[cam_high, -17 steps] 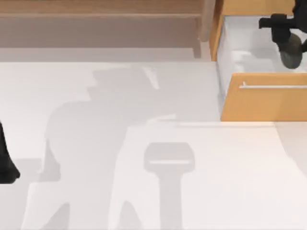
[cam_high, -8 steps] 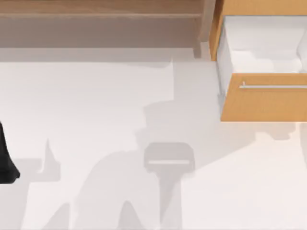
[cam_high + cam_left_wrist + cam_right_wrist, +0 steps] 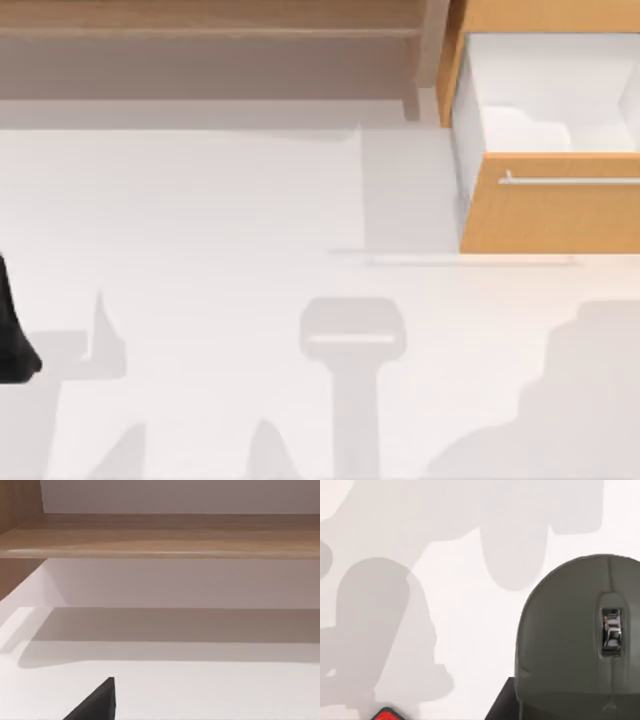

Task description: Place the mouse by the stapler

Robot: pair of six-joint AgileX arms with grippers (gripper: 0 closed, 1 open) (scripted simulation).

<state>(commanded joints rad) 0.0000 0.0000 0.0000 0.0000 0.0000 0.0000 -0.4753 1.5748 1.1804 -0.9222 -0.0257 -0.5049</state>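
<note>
White bench from above, orange drawer open far right, left arm parked at left edge, left wrist: wooden shelf, right wrist: grey mouse above bench, right pincer's grip untellable

- No text, label, brand, number or sign can be read in any view
- The mouse carries no readable marking on its dark grey shell or around its scroll wheel
- The orange drawer front is plain, with a bare metal handle
- The white surface bears no print
</note>
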